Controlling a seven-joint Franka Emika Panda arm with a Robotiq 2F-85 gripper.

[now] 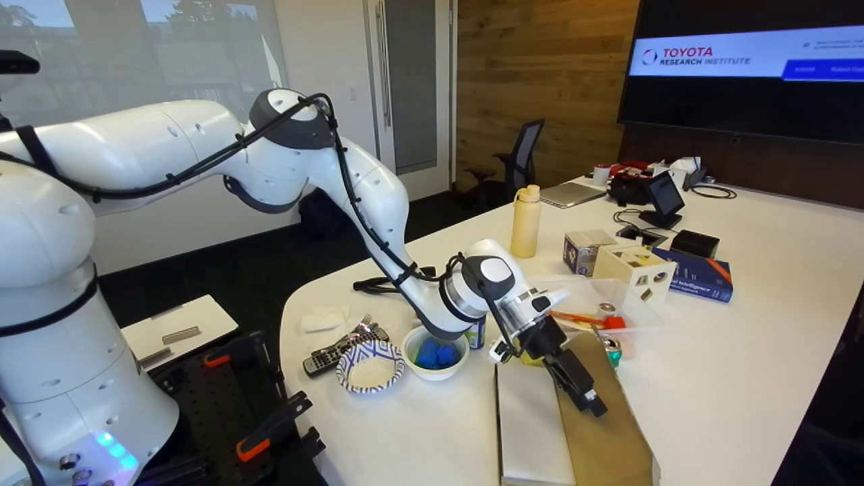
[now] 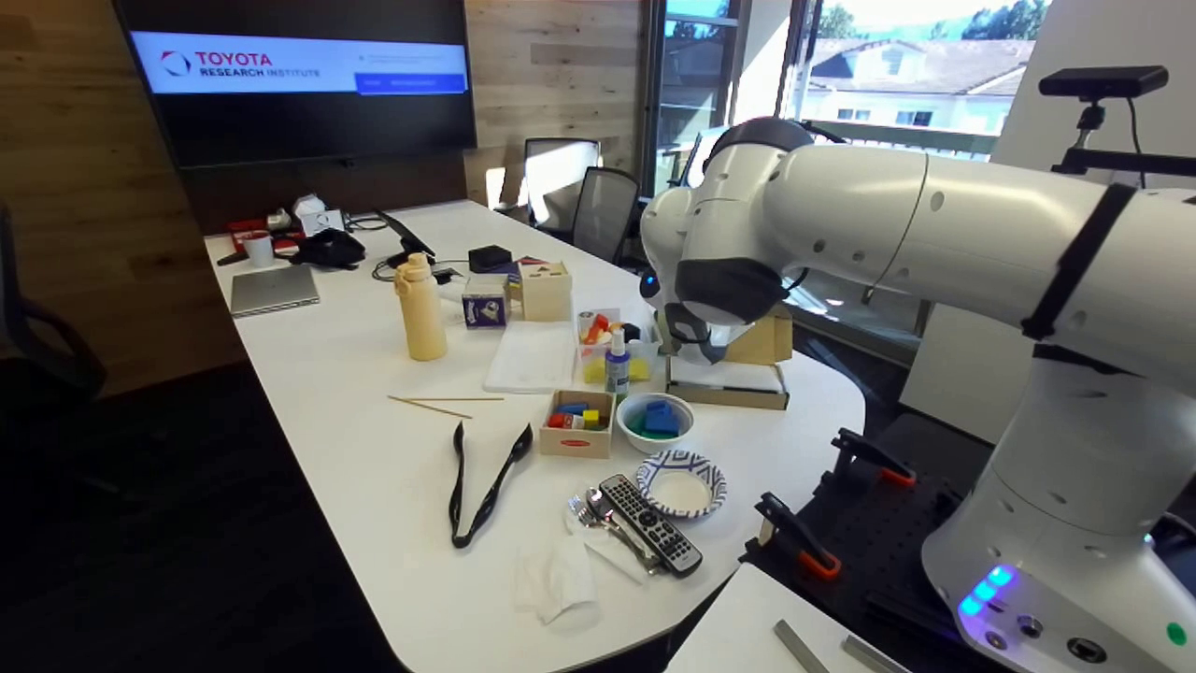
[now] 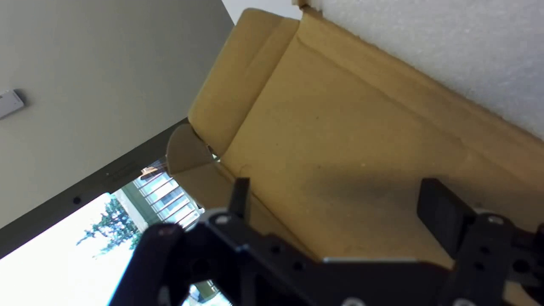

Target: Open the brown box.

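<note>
"White worktop (image 1: 729, 378), crowded. Where's the brown cardboard box (image 2: 724, 395)?"

"On it, near the white bowl (image 1: 432, 373), lid (image 1: 614, 445) raised."

"And the pincer (image 3: 335, 195)?"

"Spread wide, facing the lid's inner side (gripping nothing I can see). Backing off early might let a springy hinge swing the lid closed; pushing hard might tear the crease or slide the box."

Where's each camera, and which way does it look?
Exterior view: beside the robot's base, facing the wall screen; base, arm, gripper show.
Exterior view: beside the base, looking past the remote to the screen; base, arm show.
Wrist view: on the arm, facing the open brown box; gripper's fingers show.
Both exterior views share the screen, yellow bottle and brown box.
</note>
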